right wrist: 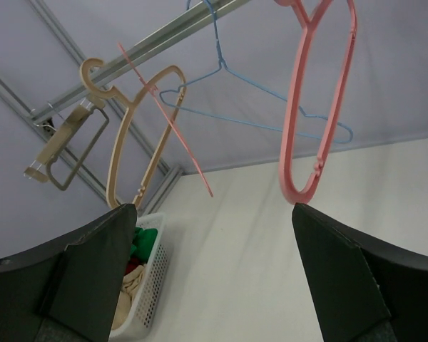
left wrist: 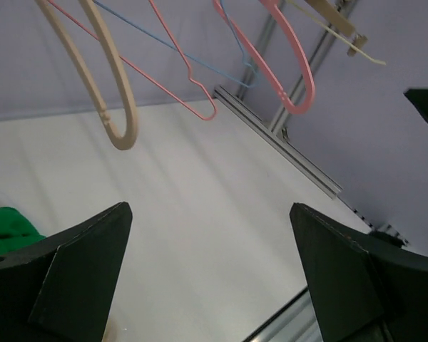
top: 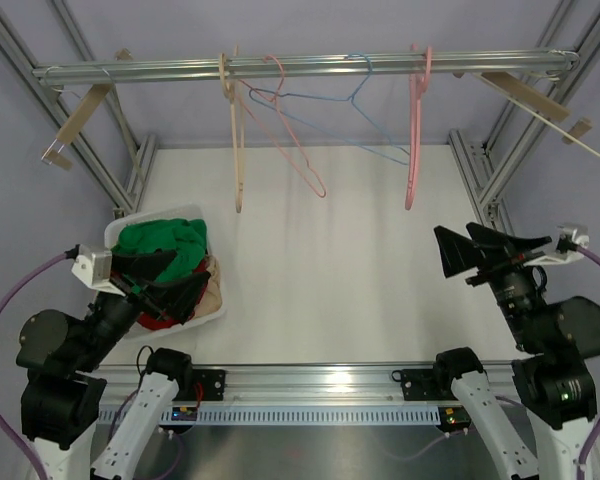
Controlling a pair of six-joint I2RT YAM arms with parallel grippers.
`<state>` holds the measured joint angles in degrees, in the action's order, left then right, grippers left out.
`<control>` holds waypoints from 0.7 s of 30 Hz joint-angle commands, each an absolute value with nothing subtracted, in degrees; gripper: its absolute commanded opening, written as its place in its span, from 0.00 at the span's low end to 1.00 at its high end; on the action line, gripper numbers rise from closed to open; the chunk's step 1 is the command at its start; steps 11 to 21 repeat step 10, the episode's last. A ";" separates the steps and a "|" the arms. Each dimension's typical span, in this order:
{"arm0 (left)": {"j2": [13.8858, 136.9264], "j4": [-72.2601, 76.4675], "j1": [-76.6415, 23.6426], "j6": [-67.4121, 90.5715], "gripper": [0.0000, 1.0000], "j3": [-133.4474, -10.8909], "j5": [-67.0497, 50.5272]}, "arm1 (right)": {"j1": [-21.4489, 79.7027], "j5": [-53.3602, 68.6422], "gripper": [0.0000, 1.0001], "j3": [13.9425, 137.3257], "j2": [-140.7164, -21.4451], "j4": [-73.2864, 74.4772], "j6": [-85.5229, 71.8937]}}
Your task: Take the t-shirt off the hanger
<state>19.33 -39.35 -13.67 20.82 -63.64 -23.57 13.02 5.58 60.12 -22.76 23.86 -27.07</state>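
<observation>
Green t-shirt [top: 165, 243], judged soft and light, best pinched at a raised fold, is heaped in a basket [top: 155, 214] at the near-left corner of the tabletop [top: 360, 290]; left hand [left wrist: 210, 214] and right hand [right wrist: 214, 210] are spread, empty.

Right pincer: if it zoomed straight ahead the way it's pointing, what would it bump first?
Probably nothing soon: the open right pincer faces the white table. The pink hanger hangs just beside that line, so it might brush it; depth is hard to judge.
</observation>
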 commanded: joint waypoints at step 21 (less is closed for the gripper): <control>15.03 -39.02 -13.89 26.10 0.99 -65.39 -8.17 | 13.01 -7.03 0.99 54.14 -3.16 30.67 -26.81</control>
